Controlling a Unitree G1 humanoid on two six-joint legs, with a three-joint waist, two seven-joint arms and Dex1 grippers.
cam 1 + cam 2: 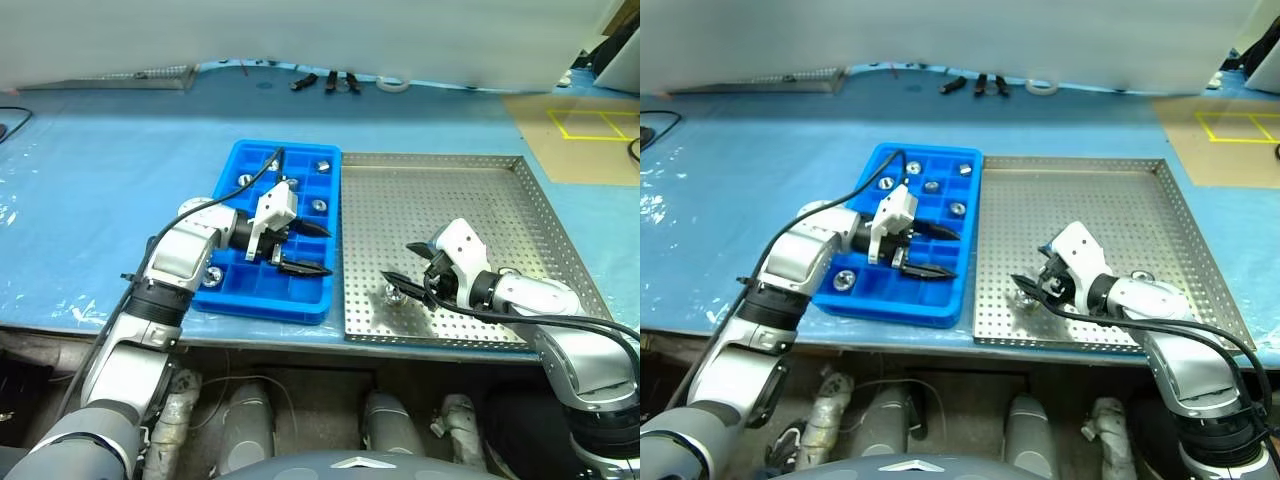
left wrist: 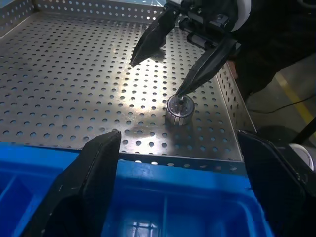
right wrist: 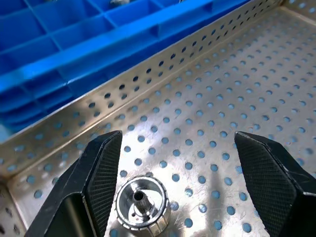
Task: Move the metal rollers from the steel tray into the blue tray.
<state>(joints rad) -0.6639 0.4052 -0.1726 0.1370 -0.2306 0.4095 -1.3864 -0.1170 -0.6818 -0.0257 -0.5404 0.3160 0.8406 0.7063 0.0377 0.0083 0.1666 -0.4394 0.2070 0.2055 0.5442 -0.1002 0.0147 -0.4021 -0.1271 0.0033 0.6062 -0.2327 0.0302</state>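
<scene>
The right gripper [image 1: 408,282] is hovering wide open and empty over a roller [image 3: 140,203], probably smooth, hard and slippery; gripping its ribbed rim looks safest.

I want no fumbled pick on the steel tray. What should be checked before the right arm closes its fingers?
1. Right gripper open: ok.
2. Roller between the fingers: not ok, it sits close to one finger, off centre.
3. Roller upright, hole up: ok.
4. Left gripper out of the way, over the blue tray: ok.
5. Free compartments in the blue tray: ok.
6. Other rollers left on the steel tray: cannot tell.
</scene>
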